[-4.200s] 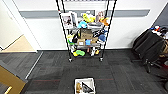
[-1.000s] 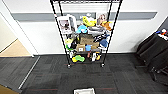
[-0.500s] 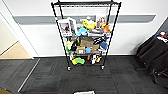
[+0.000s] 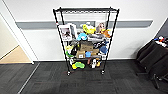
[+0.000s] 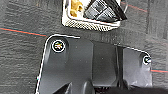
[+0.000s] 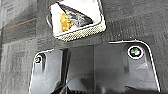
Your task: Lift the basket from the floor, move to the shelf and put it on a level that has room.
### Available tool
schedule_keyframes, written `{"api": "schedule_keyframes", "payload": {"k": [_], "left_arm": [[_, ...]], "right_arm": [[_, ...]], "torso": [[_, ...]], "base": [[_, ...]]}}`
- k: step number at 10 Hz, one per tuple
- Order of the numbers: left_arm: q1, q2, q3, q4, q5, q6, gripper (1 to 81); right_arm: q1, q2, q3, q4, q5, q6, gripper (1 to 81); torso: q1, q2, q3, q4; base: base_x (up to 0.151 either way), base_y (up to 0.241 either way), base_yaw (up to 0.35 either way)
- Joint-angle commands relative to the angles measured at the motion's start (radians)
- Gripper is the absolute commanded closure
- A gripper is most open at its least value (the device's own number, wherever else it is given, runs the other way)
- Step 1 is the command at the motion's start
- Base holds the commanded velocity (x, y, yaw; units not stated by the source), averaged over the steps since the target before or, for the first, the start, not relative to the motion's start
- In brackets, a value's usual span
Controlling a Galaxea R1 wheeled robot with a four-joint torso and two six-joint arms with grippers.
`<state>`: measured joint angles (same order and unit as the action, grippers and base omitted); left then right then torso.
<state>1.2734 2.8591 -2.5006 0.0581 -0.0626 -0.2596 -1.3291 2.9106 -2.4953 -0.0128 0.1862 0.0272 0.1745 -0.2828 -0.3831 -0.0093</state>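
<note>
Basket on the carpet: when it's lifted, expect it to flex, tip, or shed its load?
The basket has woven walls, so they probably give a little under a squeeze. It carries loose things, a dark item and a yellow-brown one, so the load may slide and tilt it if raised unevenly. It looks fairly light for its size, though its weight cannot be judged for certain.

The basket is cut by the frame edge in the left wrist view, its far side lost, and the dark thing and the yellowish thing inside it are too blurred to name. In the right wrist view the basket is clipped again, contents just as unclear. In the head view, the clutter on the lower tiers of the shelf smears together; small items near the cardboard boxes can't be told apart. Right of the shelf, a dark draped shape runs off the edge.
</note>
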Motion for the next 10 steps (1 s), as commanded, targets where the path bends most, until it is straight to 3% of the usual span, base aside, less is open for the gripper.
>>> {"api": "schedule_keyframes", "payload": {"k": [1,3,5,6,10], "left_arm": [[-0.039,-0.012,0.008,-0.006,0.058,0.002,1.0],[-0.045,-0.012,0.000,-0.007,0.053,0.002,1.0],[-0.065,-0.018,-0.003,-0.009,0.058,0.002,1.0],[-0.078,-0.020,-0.003,-0.011,0.059,0.002,1.0],[-0.113,-0.026,-0.011,-0.023,0.061,0.002,1.0]], "right_arm": [[0.046,0.005,-0.017,-0.012,-0.051,0.002,1.0],[0.057,0.003,-0.017,-0.010,-0.051,0.002,1.0],[0.073,0.003,-0.017,-0.013,-0.050,0.002,1.0],[0.086,0.001,-0.017,-0.013,-0.051,0.002,1.0],[0.142,-0.005,-0.017,-0.001,-0.065,0.003,1.0]], "torso": [[0.062,-0.096,-0.093,0.000],[0.091,-0.144,-0.117,0.000],[0.132,-0.207,-0.176,0.000],[0.153,-0.240,-0.137,0.000],[0.226,-0.355,-0.173,0.000]], "base": [[0.000,0.000,0.000],[0.000,0.000,0.000],[0.000,0.000,0.000],[0.000,0.000,0.000],[0.000,0.000,0.000]]}}
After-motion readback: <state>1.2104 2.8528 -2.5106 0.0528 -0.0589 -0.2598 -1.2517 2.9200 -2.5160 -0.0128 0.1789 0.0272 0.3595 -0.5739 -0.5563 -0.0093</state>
